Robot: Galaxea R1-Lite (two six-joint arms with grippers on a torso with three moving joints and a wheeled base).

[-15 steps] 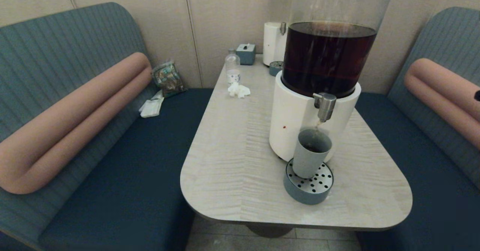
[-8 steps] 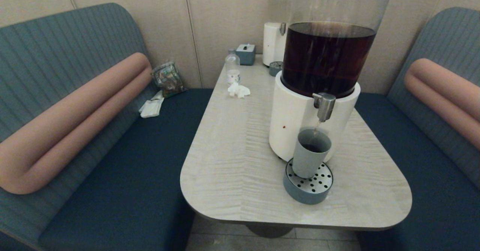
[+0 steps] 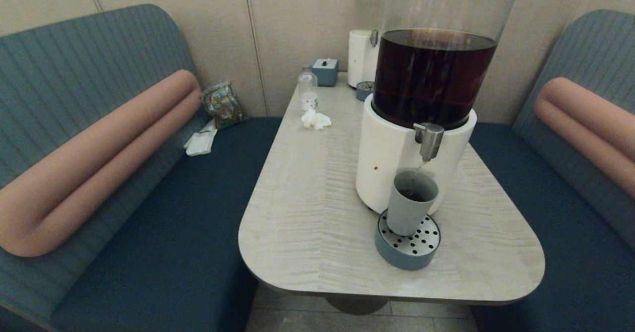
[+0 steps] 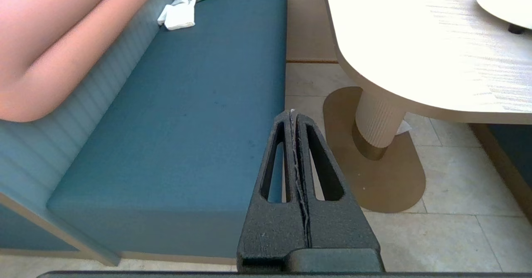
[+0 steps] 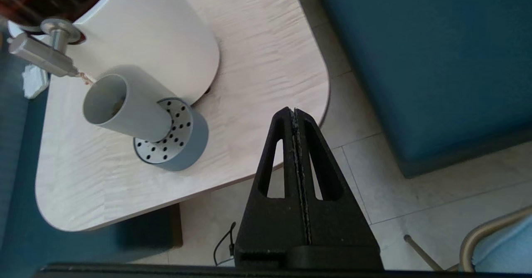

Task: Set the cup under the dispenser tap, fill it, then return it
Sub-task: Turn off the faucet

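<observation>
The grey-blue cup [image 3: 411,202] [image 5: 124,105] stands upright on the round drip tray [image 3: 408,249] [image 5: 174,139], directly beneath the steel dispenser tap [image 3: 428,141] [image 5: 41,55]. A thin brown stream runs from the tap into the cup, which holds a little dark liquid. Neither arm appears in the head view. My right gripper [image 5: 294,111] is shut and empty, off the table's near right edge, apart from the cup. My left gripper [image 4: 293,114] is shut and empty, low beside the left bench.
The big white-based dispenser [image 3: 397,158] with dark liquid fills the table's [image 3: 307,213] right half. At the far end stand a second paler dispenser [image 3: 361,56], a clear bottle [image 3: 307,90], a tissue box [image 3: 325,70] and a crumpled tissue [image 3: 315,119]. Blue benches [image 3: 163,232] flank the table.
A dark arm part at the right edge of the head view one second ago is gone from view. The cup stays under the running tap.
</observation>
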